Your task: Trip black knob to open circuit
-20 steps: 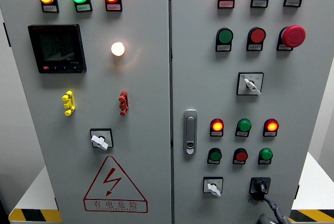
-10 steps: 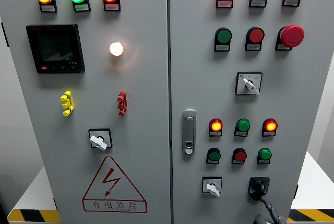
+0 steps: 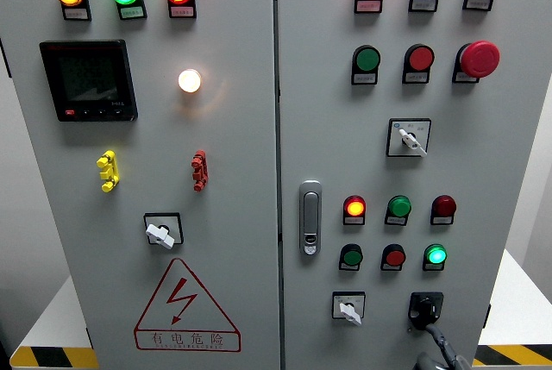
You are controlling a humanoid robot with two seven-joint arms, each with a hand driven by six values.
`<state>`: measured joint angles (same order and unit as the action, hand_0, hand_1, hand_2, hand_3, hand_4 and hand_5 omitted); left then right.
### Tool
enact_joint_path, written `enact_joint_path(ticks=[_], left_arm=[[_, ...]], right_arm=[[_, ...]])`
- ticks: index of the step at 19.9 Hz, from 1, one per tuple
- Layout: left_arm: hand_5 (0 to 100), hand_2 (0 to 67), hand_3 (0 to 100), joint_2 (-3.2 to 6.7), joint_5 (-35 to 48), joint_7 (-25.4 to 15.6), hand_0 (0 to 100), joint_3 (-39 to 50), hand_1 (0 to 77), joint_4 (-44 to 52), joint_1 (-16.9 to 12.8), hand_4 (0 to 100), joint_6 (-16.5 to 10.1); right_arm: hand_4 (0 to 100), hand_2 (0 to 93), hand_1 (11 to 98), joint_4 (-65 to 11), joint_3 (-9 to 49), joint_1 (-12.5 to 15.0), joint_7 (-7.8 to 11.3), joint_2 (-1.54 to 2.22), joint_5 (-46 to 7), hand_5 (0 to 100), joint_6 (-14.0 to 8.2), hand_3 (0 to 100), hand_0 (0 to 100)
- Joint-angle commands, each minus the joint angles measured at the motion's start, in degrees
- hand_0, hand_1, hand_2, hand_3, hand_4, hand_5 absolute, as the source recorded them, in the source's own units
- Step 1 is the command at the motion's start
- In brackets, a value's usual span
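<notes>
Head view of a grey electrical cabinet [image 3: 224, 215] with two doors. Low on the right door sits the black knob [image 3: 425, 309], beside a white selector switch [image 3: 348, 308]. A robot hand [image 3: 442, 354] reaches up from the bottom edge on the right, its dark fingers touching the knob's underside; whether they clasp it cannot be told. Above, one red lamp [image 3: 354, 207] and one green lamp [image 3: 436, 255] glow. A silver door handle [image 3: 310, 217] stands nearby.

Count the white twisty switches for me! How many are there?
3 white switches: one low on the left door, one midway up the right door, one near its bottom, beside the black knob.
</notes>
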<state>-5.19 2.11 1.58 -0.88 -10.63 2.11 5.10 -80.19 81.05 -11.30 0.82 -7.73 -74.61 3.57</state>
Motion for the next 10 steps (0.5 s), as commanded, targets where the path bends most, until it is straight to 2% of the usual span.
enact_joint_path(ticks=[1, 4, 5, 6, 7, 9, 10], left_arm=[[9, 19.6, 26, 0.0, 0.0, 0.0, 0, 0.0, 0.0, 0.0, 0.0, 10, 0.0], [9, 19.6, 26, 0.0, 0.0, 0.0, 0, 0.0, 0.0, 0.0, 0.0, 10, 0.0], [9, 19.5, 26, 0.0, 0.0, 0.0, 0, 0.0, 0.0, 0.0, 0.0, 10, 0.0], [9, 19.5, 26, 0.0, 0.0, 0.0, 0, 0.0, 0.0, 0.0, 0.0, 10, 0.0], [9, 19.5, 26, 0.0, 0.0, 0.0, 0, 0.0, 0.0, 0.0, 0.0, 10, 0.0], [9, 19.5, 26, 0.0, 0.0, 0.0, 0, 0.0, 0.0, 0.0, 0.0, 10, 0.0], [9, 19.5, 26, 0.0, 0.0, 0.0, 0, 0.0, 0.0, 0.0, 0.0, 10, 0.0]], right_arm=[[99, 0.0, 49.9, -0.2, 0.0, 0.0, -0.03, 0.0, 0.0, 100, 0.0, 91, 100], [99, 0.0, 49.6, -0.1, 0.0, 0.0, -0.03, 0.0, -0.1, 100, -0.1, 91, 100], [99, 0.0, 49.5, -0.1, 0.1, -0.1, -0.11, -0.09, 0.0, 100, -0.1, 91, 100], [99, 0.0, 49.1, -0.1, 0.3, -0.1, -0.11, -0.44, 0.0, 100, -0.1, 91, 100], [99, 0.0, 48.9, 0.2, 0.4, -0.1, -0.03, -0.53, 0.0, 100, -0.1, 91, 100], [99, 0.0, 48.3, 0.3, 0.6, 0.0, -0.03, -0.62, 0.0, 100, -0.1, 91, 100], [99, 0.0, 48.2, 0.4, 0.7, 0.0, -0.11, -0.53, 0.0, 100, -0.1, 91, 100]])
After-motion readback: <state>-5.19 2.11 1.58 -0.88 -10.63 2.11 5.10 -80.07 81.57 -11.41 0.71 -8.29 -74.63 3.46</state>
